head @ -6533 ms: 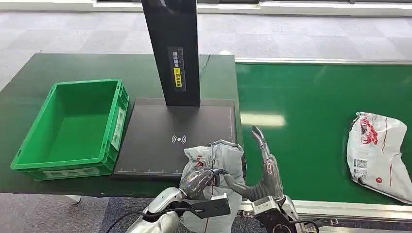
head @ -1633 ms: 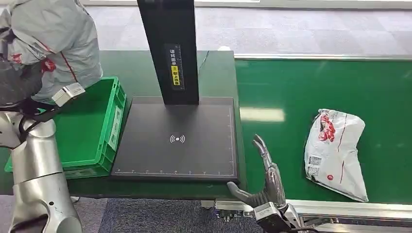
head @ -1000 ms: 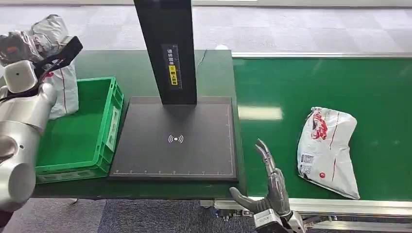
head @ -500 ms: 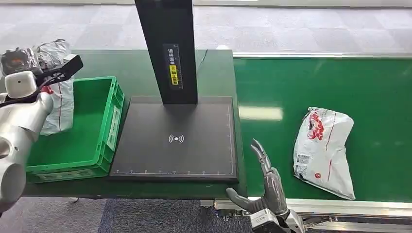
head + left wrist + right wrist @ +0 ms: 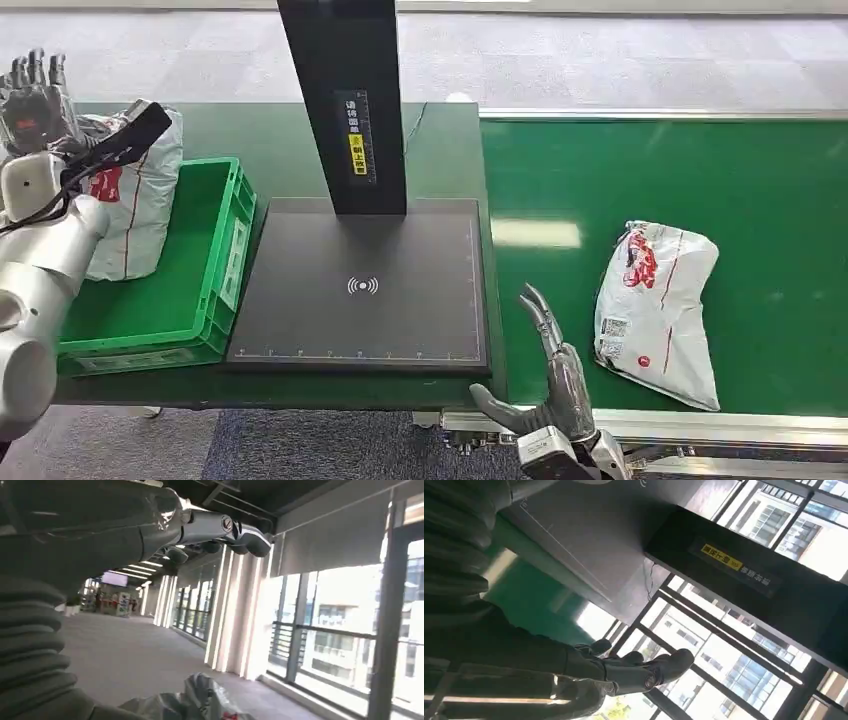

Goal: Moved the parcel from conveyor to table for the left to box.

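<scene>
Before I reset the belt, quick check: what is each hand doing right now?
Left hand: open, fingers up, above the grey parcel in the green crate.
Right hand: open, holding nothing.

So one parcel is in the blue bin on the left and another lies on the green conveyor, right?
Nearly. The bin is green, not blue, as the head view shows. One parcel does stand in it, and another parcel lies on the green conveyor.
</scene>
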